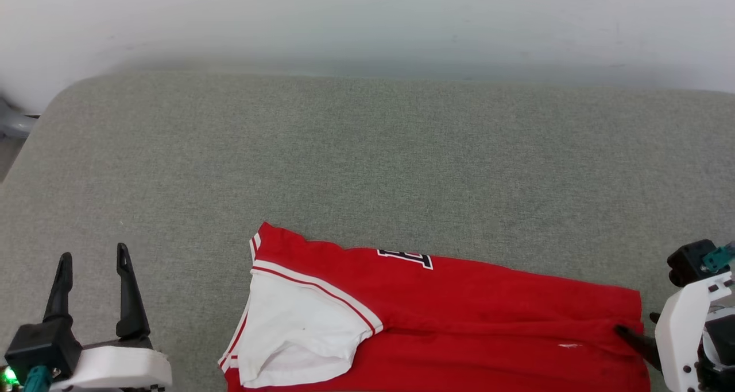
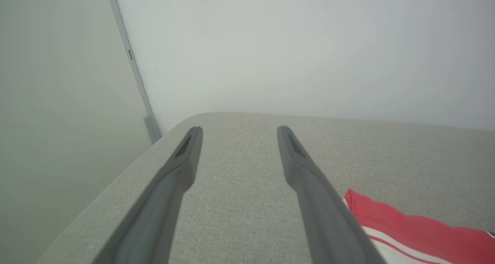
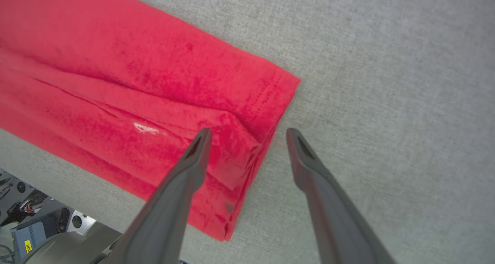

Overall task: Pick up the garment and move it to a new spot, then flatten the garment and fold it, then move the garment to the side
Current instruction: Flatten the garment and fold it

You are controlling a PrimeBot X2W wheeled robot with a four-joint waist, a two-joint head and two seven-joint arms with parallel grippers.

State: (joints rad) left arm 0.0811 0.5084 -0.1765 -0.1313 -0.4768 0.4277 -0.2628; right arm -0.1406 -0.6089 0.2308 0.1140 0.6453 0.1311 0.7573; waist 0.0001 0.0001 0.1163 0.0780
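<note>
Head view: the garment point(image 1: 459, 317) lies flat in a long red band on the grey surface point(image 1: 367, 151), with cloth lapped over along its length.
Sleeve: a white sleeve point(image 1: 293, 329) with striped trim lies on top at the garment's left end.
Number: a black, white-edged sliver of the number point(image 1: 405, 258) peeks out at the garment's far edge (too little of it to read).
Left fingers: my left fingers point(image 1: 129, 288) are spread wide with nothing between them, well apart from the garment, off its sleeve end.
Left wrist view: my left fingers point(image 2: 309, 186) point over bare surface toward a pale wall point(image 2: 290, 43); a corner of the garment point(image 2: 425, 229) sits beside one of them.
Right fingers: my right fingers point(image 1: 634, 339) are at the garment's hem end.
Right wrist view: my right fingers point(image 3: 185, 179) are spread and straddle the hem point(image 3: 278, 97). One is over a crease in the garment point(image 3: 116, 82), the other over bare surface just past the hem. I cannot tell whether either touches.
</note>
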